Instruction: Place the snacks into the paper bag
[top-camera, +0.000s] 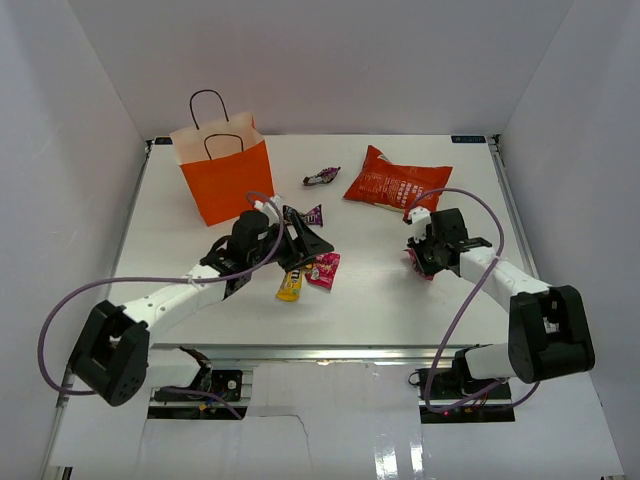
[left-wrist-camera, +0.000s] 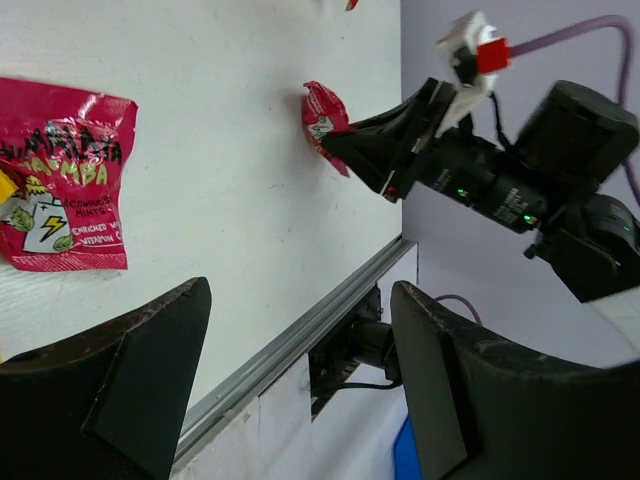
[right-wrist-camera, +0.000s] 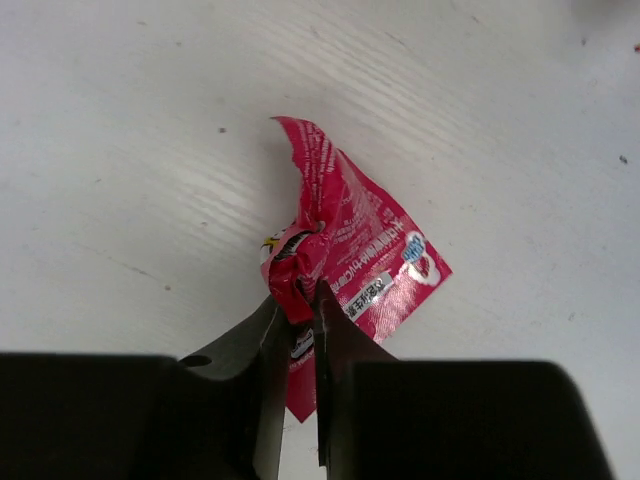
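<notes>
Biggest worry for me here is the grip. The right gripper (right-wrist-camera: 300, 300) is pinched shut on just a crumpled corner of the small red packet (right-wrist-camera: 352, 250), and most of the wrapper fans out beyond the fingertips. With a hold that thin, I reckon a quick swing could let it slide out or flap loose. I can't tell from the wrist view whether it's resting on the table (top-camera: 380, 300) or just off it.

Second worry is the route. The paper bag (top-camera: 225, 180) stands upright at the far left, well apart from this packet, and the left gripper (top-camera: 300, 250) sits between them. It hangs spread wide and empty over the pink packet (top-camera: 323, 268) and the yellow packet (top-camera: 290, 285). Crossing over could mean clipping that arm or nudging the bag (those cord handles look snaggable too).

The red chip bag (top-camera: 395, 180) and a dark purple packet (top-camera: 321, 177) lie at the back, not yet bagged.
</notes>
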